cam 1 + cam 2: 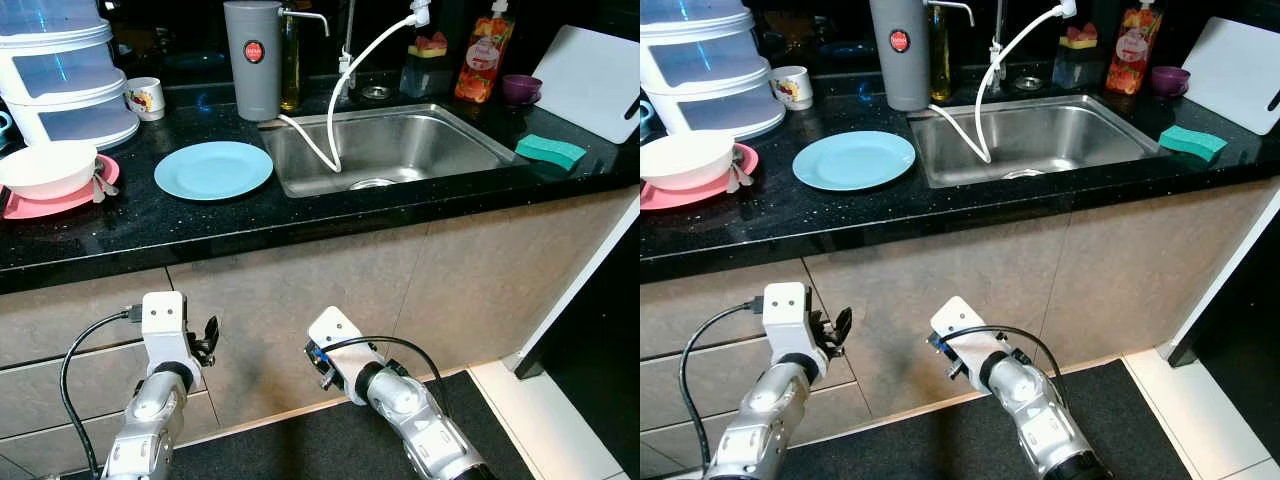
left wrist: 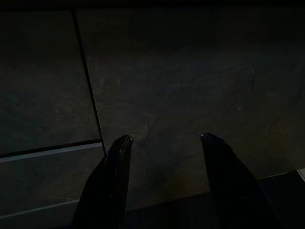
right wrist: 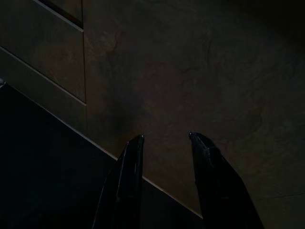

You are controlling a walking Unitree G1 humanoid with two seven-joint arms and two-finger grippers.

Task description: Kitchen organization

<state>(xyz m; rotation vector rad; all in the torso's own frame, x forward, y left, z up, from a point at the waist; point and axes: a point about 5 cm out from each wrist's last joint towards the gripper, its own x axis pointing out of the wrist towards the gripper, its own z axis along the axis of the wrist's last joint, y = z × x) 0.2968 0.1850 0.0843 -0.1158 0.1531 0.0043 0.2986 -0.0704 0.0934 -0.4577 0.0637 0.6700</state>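
Plate (image 1: 213,169) lies on your surface (image 1: 300,215) beside the sink (image 1: 390,150); left gripper (image 2: 164,140) and right gripper (image 3: 166,138) hang low, jaws apart, holding nothing.

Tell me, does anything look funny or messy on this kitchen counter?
Nothing is spilled or broken. The one odd thing is the white hose: it droops from the tap into the sink. The blue plate lies flat beside the sink, and the green sponge sits on its right.

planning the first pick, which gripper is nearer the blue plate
Left. The left gripper hangs low before the cabinet, almost straight below the blue plate. The right gripper hangs lower, off toward the sink side.
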